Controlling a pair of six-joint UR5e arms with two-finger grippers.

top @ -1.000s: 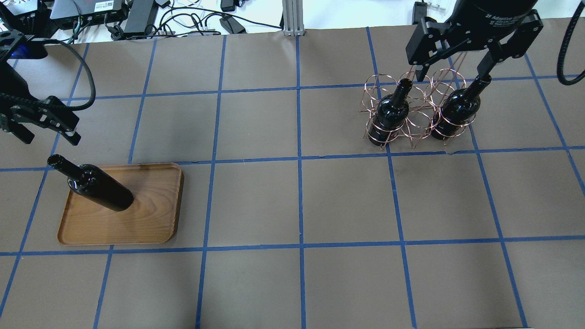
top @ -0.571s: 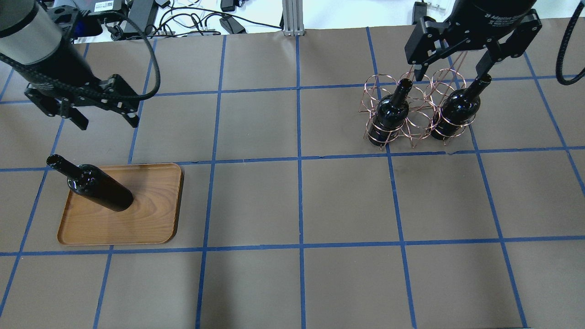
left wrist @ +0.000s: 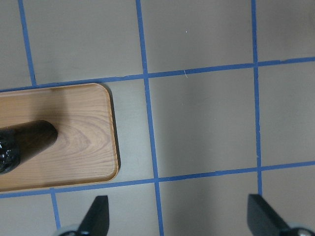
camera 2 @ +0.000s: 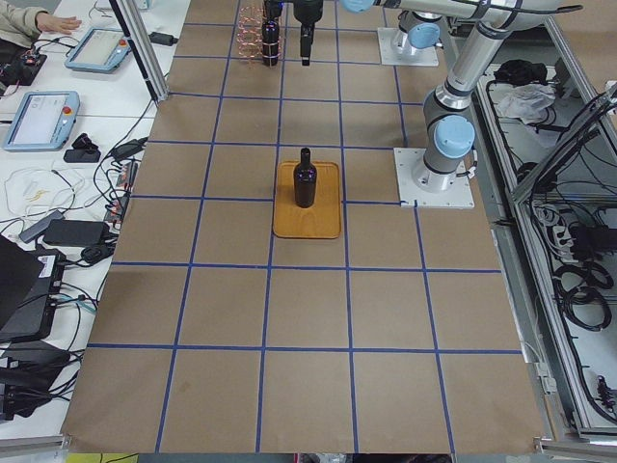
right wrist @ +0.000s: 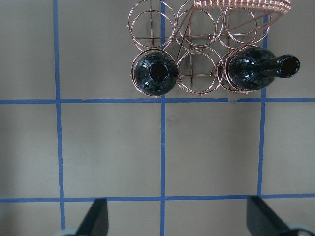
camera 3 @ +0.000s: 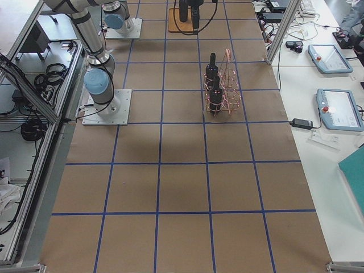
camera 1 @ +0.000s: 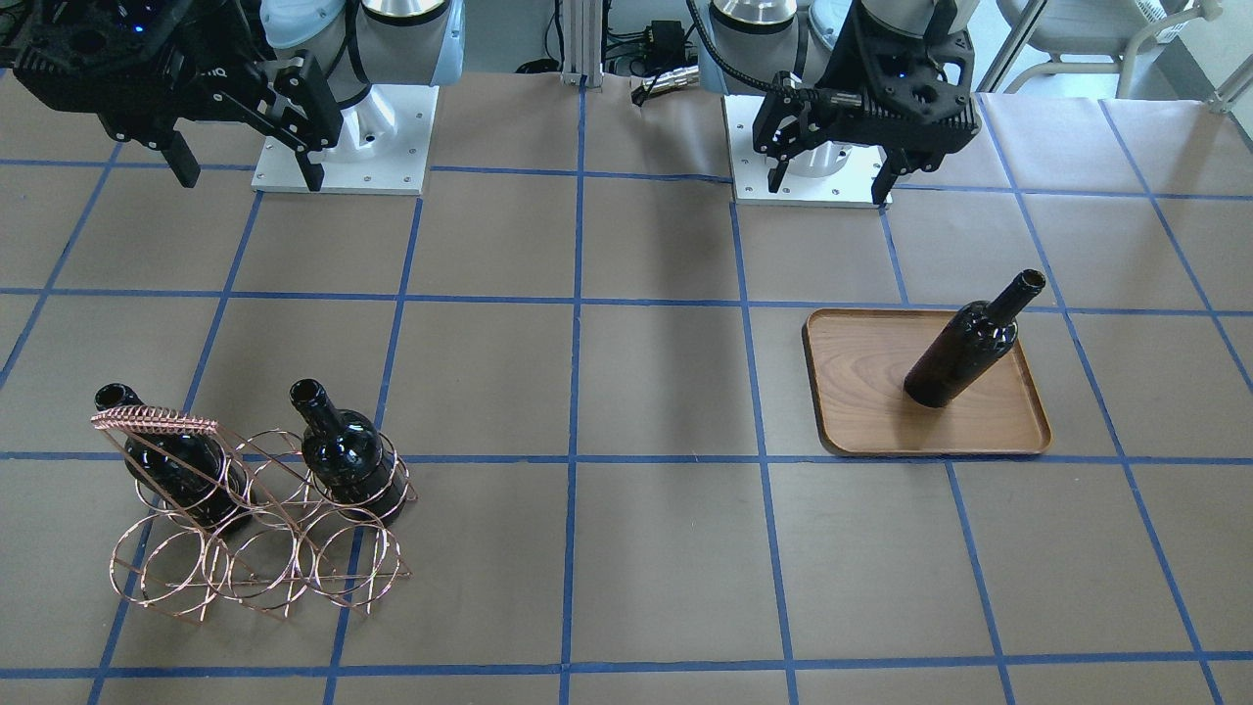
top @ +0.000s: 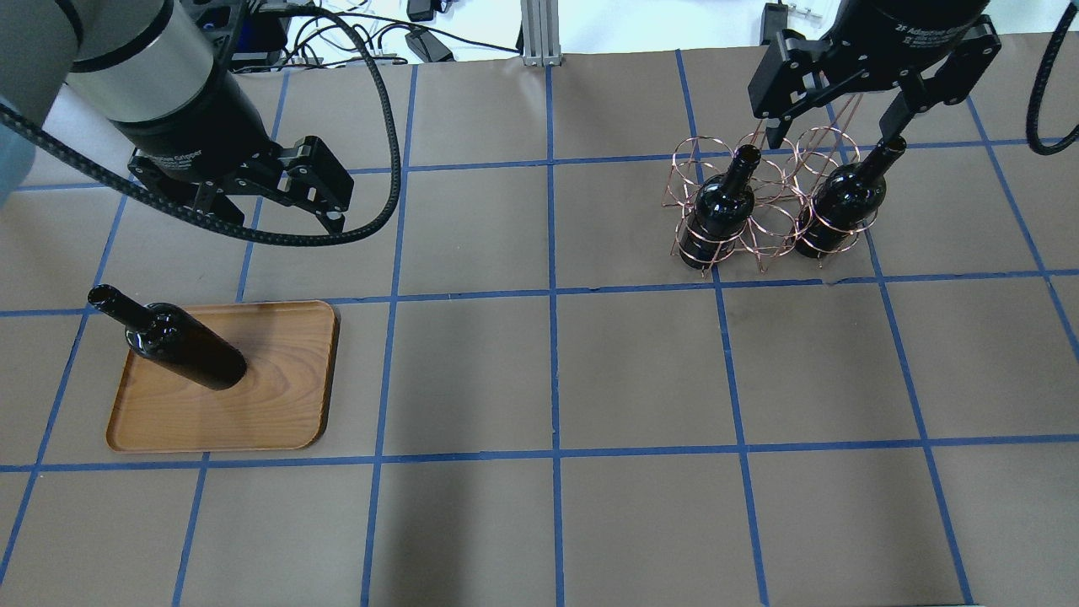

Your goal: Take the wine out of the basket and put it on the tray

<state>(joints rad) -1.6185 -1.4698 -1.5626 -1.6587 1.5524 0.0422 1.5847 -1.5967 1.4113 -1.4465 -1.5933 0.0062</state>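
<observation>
One wine bottle point(top: 181, 350) stands upright on the wooden tray point(top: 278, 396), at its middle; it also shows in the front view point(camera 1: 959, 357). Two more bottles point(top: 721, 211) point(top: 843, 202) stand in the copper wire basket point(top: 771, 226) at the far right. My left gripper point(top: 268, 217) is open and empty, in the air behind the tray. My right gripper point(top: 833, 139) is open and empty, high above the basket's far side. The right wrist view looks down on the basket point(right wrist: 197, 64) and both bottle mouths.
The table is brown paper with a blue tape grid. Cables and power bricks point(top: 253, 34) lie along the far edge, with a metal post point(top: 539, 34) at its middle. The two arm bases point(camera 1: 343, 137) stand on the robot's side.
My left arm has swung from the table's far left edge to the right, now behind the tray's right part. The right gripper, bottles, basket and tray have stayed put.
</observation>
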